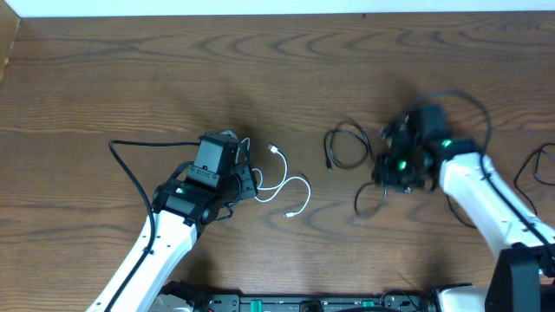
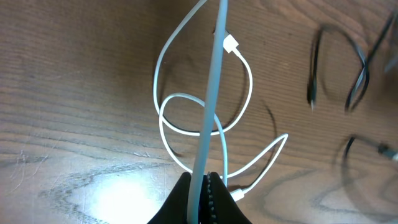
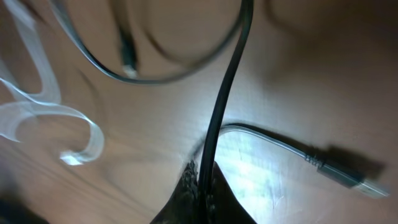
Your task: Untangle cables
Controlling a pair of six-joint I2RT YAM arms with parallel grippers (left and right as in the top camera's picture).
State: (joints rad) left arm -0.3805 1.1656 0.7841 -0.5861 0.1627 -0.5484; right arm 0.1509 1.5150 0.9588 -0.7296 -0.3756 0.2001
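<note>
While clamped shut, left gripper (image 2: 202, 186) on white cable (image 2: 211, 93) and right gripper (image 3: 202, 180) on black cable (image 3: 217, 124), coils lying apart on the surface (image 1: 87, 69), beware of jerking: risks slipping thin cords free or dragging coils together.

right gripper (image 1: 387, 170) blurred overhead, white cable (image 3: 38, 117) blurry, rt wrist cam

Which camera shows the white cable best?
Left wrist: the white cable fills it, sharp, loops and plug clear. Overhead shows it small; right wrist only a blurred bit at the left.
</note>
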